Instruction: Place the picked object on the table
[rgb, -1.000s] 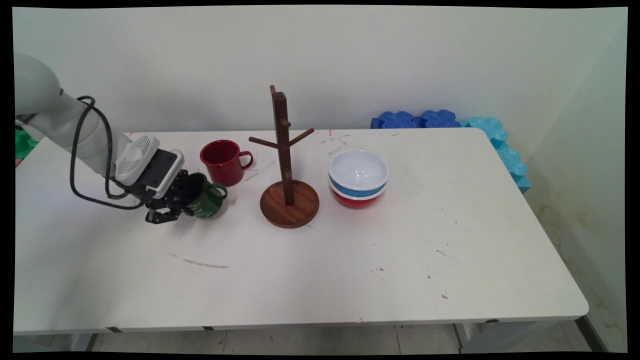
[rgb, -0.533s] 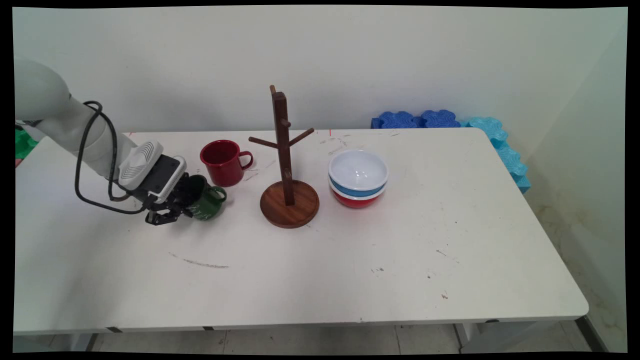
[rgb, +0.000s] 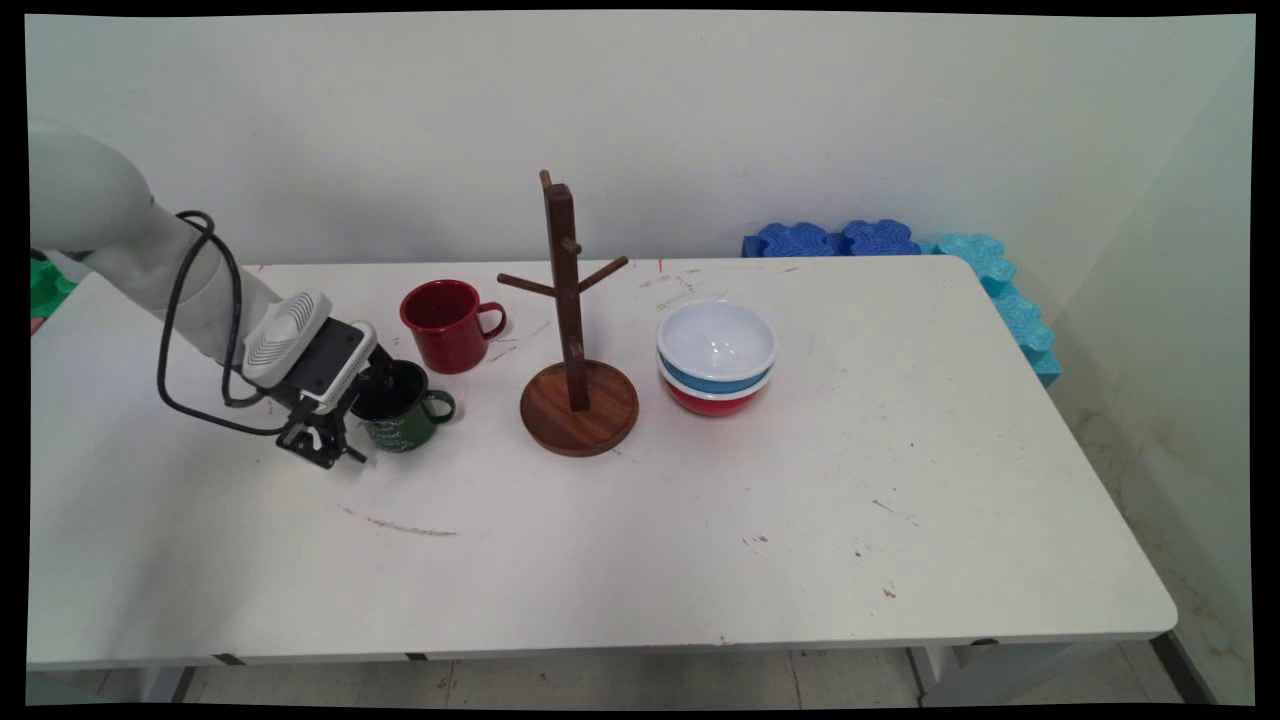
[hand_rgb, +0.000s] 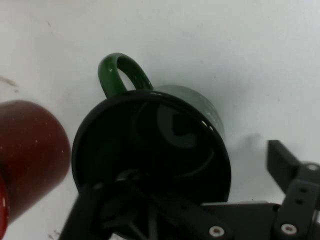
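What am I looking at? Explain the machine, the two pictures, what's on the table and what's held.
The machine is a white robot arm ending in a black two-finger gripper. The main view is from a fixed camera looking down across a white table. The hand view is from a camera on the arm's hand, looking along the gripper.

On the table stand a green mug, a red mug, a wooden mug tree and a stack of two bowls.

The gripper straddles the green mug's rim: one finger is inside and the other finger is outside, with a gap. It looks open, and the mug stands on the table.
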